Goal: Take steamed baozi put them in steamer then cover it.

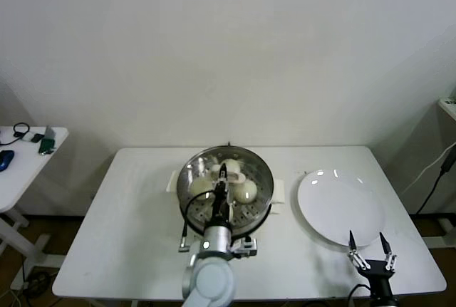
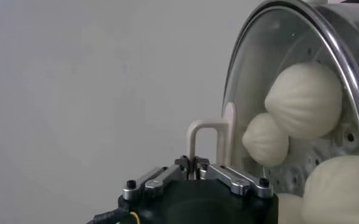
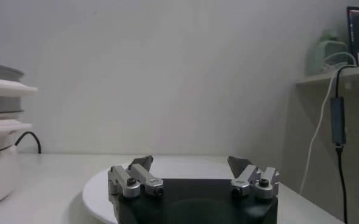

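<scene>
The steel steamer (image 1: 265, 200) stands mid-table on its cream-white base. The clear glass cover (image 1: 203, 168) lies over it, and cream-white baozi (image 1: 246, 191) show through the glass. My left gripper (image 1: 222, 177) is above the cover, shut on its cream-white bar handle (image 1: 232, 171). In the left wrist view the gripper (image 2: 195, 162) clamps the handle (image 2: 206, 137), with the cover's steel rim (image 2: 341, 49) and four baozi (image 2: 302, 100) behind the glass. My right gripper (image 1: 369, 243) is open and empty at the table's front right, and also shows in the right wrist view (image 3: 191, 163).
A flat white plate (image 1: 338, 207) lies right of the steamer, bare, and also shows in the right wrist view (image 3: 100, 189). A side table (image 1: 25, 154) with small items stands at far left. A cable (image 1: 434, 179) hangs at far right.
</scene>
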Action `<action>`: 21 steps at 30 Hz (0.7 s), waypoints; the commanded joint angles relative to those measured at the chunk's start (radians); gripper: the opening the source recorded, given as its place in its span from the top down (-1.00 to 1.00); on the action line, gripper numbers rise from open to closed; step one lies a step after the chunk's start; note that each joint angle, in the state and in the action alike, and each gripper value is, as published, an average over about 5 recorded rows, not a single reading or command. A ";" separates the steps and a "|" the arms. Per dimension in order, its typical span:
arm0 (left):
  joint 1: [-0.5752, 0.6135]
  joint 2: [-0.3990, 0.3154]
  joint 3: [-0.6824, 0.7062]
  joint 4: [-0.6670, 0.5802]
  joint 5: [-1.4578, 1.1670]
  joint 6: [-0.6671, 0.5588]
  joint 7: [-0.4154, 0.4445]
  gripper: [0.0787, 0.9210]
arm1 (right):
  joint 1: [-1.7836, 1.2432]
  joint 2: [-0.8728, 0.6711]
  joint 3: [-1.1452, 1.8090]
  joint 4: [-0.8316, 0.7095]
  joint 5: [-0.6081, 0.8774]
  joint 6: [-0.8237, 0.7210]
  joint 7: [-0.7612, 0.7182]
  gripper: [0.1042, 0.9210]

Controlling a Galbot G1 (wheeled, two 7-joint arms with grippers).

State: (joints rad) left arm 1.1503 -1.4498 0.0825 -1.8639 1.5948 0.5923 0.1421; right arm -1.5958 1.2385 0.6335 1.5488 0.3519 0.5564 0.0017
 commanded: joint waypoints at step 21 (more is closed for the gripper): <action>0.164 0.205 -0.088 -0.319 -0.608 -0.170 -0.168 -0.67 | -0.032 -0.020 -0.012 0.089 0.055 -0.119 0.027 -0.76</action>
State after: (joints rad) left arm 1.1970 -1.3398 0.0849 -2.0367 1.3750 0.5880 0.1185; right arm -1.6069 1.2297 0.6298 1.5773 0.3716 0.5184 0.0045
